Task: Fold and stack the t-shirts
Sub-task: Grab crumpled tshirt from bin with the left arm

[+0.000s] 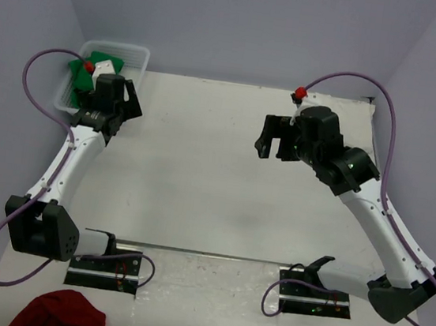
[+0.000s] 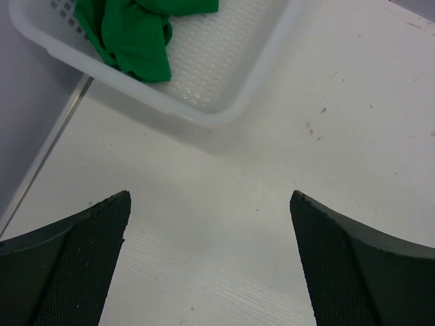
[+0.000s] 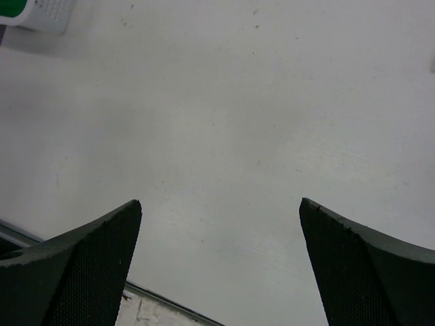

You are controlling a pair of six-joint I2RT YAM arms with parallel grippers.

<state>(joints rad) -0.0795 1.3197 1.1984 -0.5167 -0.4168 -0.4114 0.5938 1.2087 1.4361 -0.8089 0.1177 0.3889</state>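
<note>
Dark red cloth lies nearest, by the left arm's base; the green t-shirt sits crumpled in the far-left basket. Left gripper hovers spread just short of it; the fabric is likely soft and light, best pinched at a raised fold. Right gripper, spread, hangs over the counter.

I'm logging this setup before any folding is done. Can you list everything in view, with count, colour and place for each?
t-shirt: one, bright green, bunched in the basket; one other shirt, white and folded, shows at the far right corner of the table
basket: one, white plastic, far left corner of the table
cloth: one, dark red, crumpled at the near left edge of the top view
table: one, white, under both arms
cables: two, purple, one looping along each arm
left gripper: one, black, open, over bare table beside the basket
right gripper: one, black, open, over bare table on the right
</note>
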